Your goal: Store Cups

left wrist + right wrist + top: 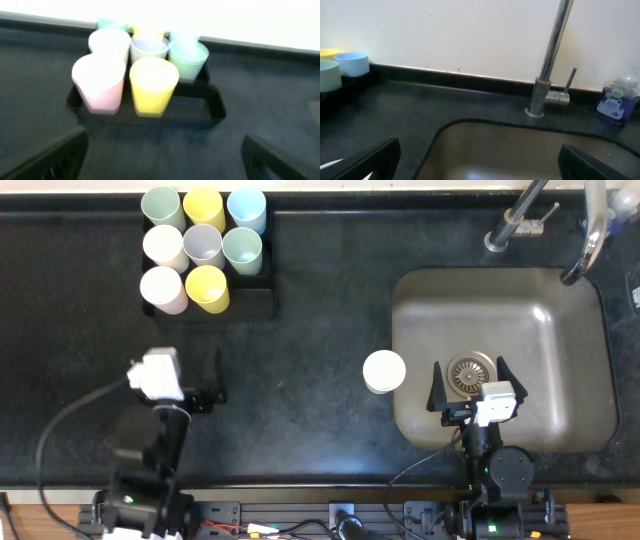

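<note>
Over the stainless steel sink [560,310], the right hand [470,377] hangs with its two fingers spread wide and nothing between them but the round drain [468,366] below. Just outside the sink's left rim, a round white plastic cup [384,371] stands alone on the dark speckled worktop [320,290], near the right hand but apart from it. Behind the basin a tall chrome faucet [550,55] rises at the worktop's back edge, and a blue soap bottle [617,102] stands farther along that edge.

At the worktop's left side, the left hand [162,160] is also spread wide and holds nothing. It faces a black plastic tray [212,102] set close to the back edge, with a strip of bare worktop between the fingers and the tray's near rim. Eight pastel plastic cups [203,242] stand upright in the tray, with a pink cup [100,82] and a yellow cup [152,85] in the near row. The corner compartment [252,298] beside the yellow cup, on the sink side, is bare. A broad run of bare worktop lies between the tray and the white cup.
</note>
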`<state>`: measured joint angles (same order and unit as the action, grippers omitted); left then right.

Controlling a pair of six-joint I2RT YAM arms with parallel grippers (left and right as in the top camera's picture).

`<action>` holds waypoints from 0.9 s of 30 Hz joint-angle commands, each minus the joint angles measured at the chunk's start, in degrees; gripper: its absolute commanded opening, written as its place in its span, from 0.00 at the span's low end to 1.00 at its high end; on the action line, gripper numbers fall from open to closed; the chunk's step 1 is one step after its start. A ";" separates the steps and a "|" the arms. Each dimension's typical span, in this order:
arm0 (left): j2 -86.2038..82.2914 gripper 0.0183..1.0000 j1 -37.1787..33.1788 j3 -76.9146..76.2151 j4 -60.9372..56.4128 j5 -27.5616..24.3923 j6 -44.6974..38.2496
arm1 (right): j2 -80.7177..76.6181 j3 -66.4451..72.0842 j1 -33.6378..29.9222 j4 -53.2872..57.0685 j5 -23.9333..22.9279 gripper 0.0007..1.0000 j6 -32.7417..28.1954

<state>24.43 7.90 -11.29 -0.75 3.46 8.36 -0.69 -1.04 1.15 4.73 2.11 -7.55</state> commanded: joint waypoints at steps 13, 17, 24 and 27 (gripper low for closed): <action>-23.10 1.00 -3.39 10.82 5.57 -1.77 -6.51 | 0.37 0.74 -0.04 -0.33 -0.24 0.99 -0.17; -24.26 1.00 -3.34 10.82 5.55 -1.73 -6.51 | 0.37 0.74 -0.04 -0.33 -0.24 1.00 -0.17; -24.26 1.00 -3.34 10.82 5.53 -1.88 -6.51 | 0.37 0.74 -0.04 -0.33 -0.24 1.00 -0.17; -24.26 1.00 -3.34 10.82 5.53 -1.88 -6.51 | 0.37 0.74 -0.04 -0.33 -0.24 1.00 -0.17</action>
<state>0.75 4.78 -0.67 4.75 2.15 2.76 -0.69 -1.04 1.17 4.73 2.11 -7.57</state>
